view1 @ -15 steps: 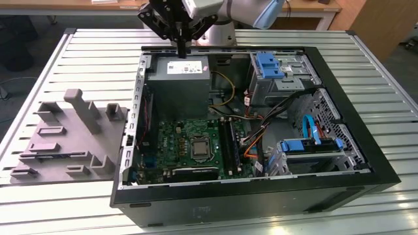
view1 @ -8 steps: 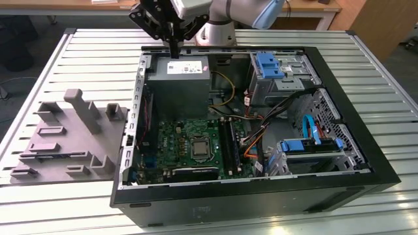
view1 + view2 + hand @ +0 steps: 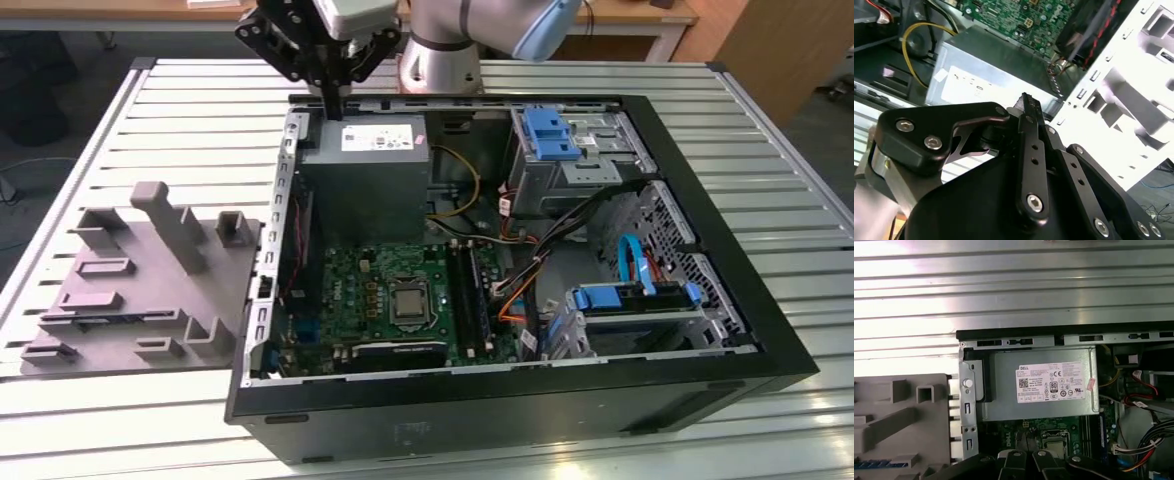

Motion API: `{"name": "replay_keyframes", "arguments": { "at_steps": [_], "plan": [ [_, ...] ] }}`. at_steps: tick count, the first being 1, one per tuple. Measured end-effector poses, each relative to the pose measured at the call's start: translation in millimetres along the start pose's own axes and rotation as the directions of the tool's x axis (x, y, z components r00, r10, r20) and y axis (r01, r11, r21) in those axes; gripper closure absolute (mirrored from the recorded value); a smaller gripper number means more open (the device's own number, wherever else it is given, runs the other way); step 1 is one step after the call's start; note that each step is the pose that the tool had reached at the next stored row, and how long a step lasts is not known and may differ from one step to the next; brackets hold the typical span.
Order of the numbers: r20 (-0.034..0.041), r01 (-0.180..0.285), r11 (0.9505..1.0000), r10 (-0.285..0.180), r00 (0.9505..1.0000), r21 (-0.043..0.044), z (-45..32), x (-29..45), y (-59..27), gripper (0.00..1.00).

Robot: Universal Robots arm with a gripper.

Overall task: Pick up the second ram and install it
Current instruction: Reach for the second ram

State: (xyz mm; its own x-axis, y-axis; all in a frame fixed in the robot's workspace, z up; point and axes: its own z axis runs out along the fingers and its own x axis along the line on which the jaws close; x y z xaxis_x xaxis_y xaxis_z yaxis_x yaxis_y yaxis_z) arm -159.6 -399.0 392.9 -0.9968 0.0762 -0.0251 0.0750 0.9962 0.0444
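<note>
Findings: the slatted metal table (image 3: pixel 747 130) carries an open computer case (image 3: pixel 534 410) lying on its side. A grey moulded fixture (image 3: pixel 134 290) stands just beside it on the exterior view's left. Inside the case, the grey power supply (image 3: pixel 360 170) sits at the far end. The green motherboard (image 3: pixel 360 290) lies nearer, its memory slots (image 3: pixel 470 290) running alongside the processor socket. The gripper (image 3: pixel 330 105) hangs above the far edge of the power supply, its fingers pressed together with nothing visible between them. In the first wrist view the second ram (image 3: pixel 884 463) appears to be the bluish strip lying low in the fixture, well apart from the gripper; I judge it not yet picked. Assessment: pick stage, early. A sound pick calls for the fingers to be spread before descent and the approach kept clear of the fixture's upright posts. The stick should be taken mid-length across its flat faces and lifted straight out without tilt, so the contact edge does not scrape.
</note>
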Motion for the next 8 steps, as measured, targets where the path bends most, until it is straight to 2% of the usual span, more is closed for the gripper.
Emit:
{"name": "replay_keyframes", "arguments": {
  "at_steps": [8],
  "plan": [
    [0.0018, 0.000, 1.0000, 0.000, 1.0000, -0.0001, -0.3, 24.7, -1.8, 0.89]
  ]
}}
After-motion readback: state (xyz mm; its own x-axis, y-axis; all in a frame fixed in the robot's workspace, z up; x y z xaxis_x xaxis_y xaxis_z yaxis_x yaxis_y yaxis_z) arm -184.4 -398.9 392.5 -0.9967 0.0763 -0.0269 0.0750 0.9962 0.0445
